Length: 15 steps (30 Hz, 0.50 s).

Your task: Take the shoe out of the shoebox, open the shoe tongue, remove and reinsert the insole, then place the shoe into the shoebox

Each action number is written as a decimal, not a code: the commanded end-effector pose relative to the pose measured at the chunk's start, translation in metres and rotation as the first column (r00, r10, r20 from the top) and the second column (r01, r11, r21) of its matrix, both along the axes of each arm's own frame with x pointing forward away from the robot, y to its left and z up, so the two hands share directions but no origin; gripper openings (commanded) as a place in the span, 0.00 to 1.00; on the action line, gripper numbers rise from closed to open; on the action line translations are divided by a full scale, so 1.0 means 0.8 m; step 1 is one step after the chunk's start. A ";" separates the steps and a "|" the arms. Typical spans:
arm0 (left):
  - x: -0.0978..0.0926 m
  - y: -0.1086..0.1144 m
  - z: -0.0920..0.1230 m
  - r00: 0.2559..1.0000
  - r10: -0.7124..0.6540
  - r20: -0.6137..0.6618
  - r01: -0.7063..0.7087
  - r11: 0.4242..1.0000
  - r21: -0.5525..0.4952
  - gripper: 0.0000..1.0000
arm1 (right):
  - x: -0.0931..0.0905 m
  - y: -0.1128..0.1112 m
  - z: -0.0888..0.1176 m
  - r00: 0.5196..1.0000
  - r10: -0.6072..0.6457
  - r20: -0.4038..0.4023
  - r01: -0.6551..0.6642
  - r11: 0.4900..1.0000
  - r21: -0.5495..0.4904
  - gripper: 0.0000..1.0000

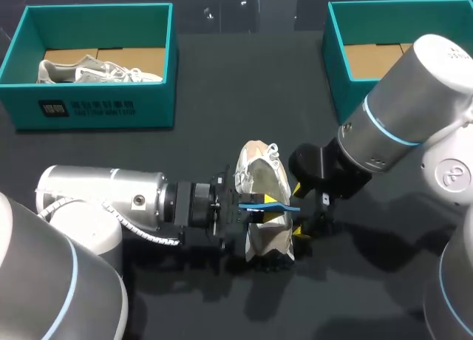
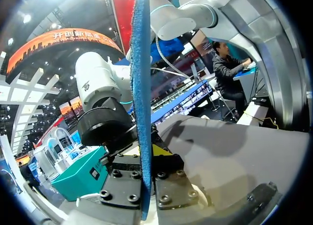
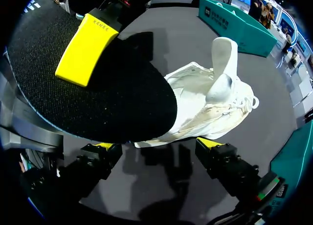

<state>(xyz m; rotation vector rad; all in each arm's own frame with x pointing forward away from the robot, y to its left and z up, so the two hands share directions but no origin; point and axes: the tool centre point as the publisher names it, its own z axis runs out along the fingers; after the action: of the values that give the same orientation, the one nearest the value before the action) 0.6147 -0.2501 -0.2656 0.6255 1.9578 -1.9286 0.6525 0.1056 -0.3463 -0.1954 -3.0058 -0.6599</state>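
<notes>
While left pincer pinches insole, right pincer, spread, shd brace shoe nr worktop's middle; feed insole toe-first under tongue w/o buckling it.

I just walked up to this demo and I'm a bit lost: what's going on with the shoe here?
The left arm has its jaws shut on the blue-edged insole, holding it on edge over the white shoe. The shoe lies on the black table with its tongue standing up. The right arm has its jaws open close beside the shoe, not gripping it. So the insole is out of the shoe and not yet back in.
</notes>
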 end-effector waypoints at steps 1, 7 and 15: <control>0.000 -0.006 -0.003 1.000 0.019 -0.002 -0.020 1.000 -0.005 0.00 | -0.001 0.001 -0.001 1.000 -0.001 0.002 0.001 1.000 -0.001 1.00; 0.003 -0.010 -0.008 0.999 0.039 -0.013 -0.039 0.999 -0.005 0.00 | -0.001 0.001 -0.001 1.000 -0.001 0.002 0.001 1.000 -0.001 1.00; 0.008 -0.010 -0.015 0.998 0.052 -0.025 -0.051 0.999 0.001 0.00 | -0.001 0.001 -0.001 1.000 -0.001 0.002 0.001 1.000 -0.001 1.00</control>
<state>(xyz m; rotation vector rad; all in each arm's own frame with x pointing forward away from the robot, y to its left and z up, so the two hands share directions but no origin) 0.6204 -0.2536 -0.2761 0.5543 1.9679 -1.9196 0.6525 0.1058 -0.3464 -0.1950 -3.0056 -0.6599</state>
